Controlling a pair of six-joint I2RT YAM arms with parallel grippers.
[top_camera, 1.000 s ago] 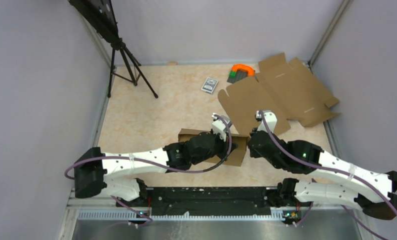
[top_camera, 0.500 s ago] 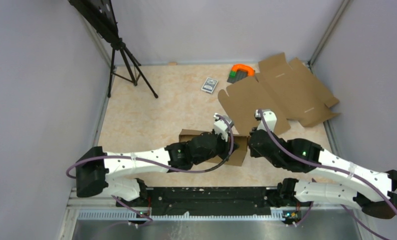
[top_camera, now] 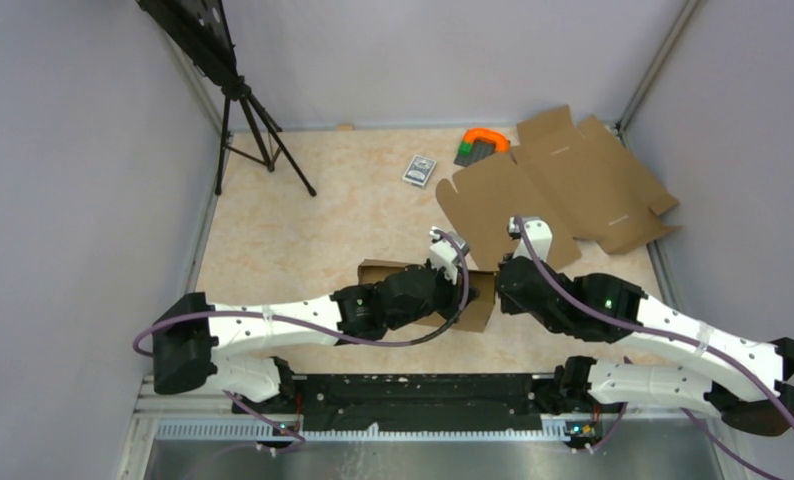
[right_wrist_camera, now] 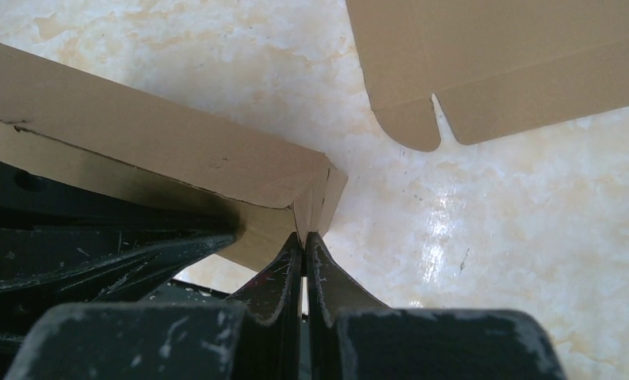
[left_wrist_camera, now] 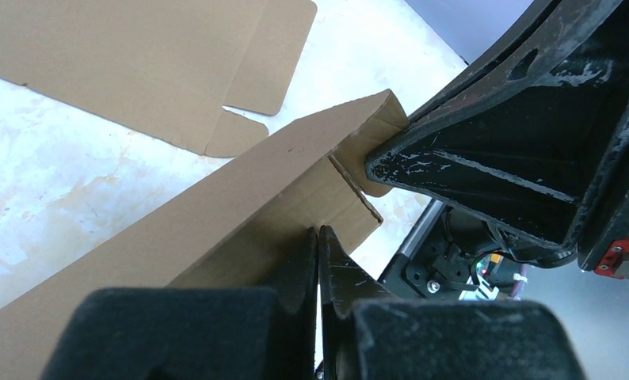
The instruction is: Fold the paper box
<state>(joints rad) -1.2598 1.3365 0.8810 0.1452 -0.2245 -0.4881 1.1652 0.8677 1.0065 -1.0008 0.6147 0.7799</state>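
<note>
The paper box [top_camera: 476,308], brown cardboard and partly formed, lies near the table's front between my two arms, mostly hidden under the left arm. In the left wrist view its long wall [left_wrist_camera: 177,229] rises with an end flap [left_wrist_camera: 375,131] bent round. My left gripper [left_wrist_camera: 318,231] is shut, holding nothing, its tips against the inside of that wall. My right gripper [right_wrist_camera: 303,235] is shut too, tips touching the box's end corner [right_wrist_camera: 315,190]. From above, the left gripper [top_camera: 470,284] and right gripper [top_camera: 500,278] meet at the box's right end.
A second flat cardboard blank [top_camera: 563,190] lies spread at the back right. A small grey card pack [top_camera: 419,169] and an orange and grey object [top_camera: 481,143] sit near the back wall. A black tripod [top_camera: 253,120] stands at the back left.
Both wrists have shifted only a hair at the box's right end. The box and the grippers' shut jaws look the same.
</note>
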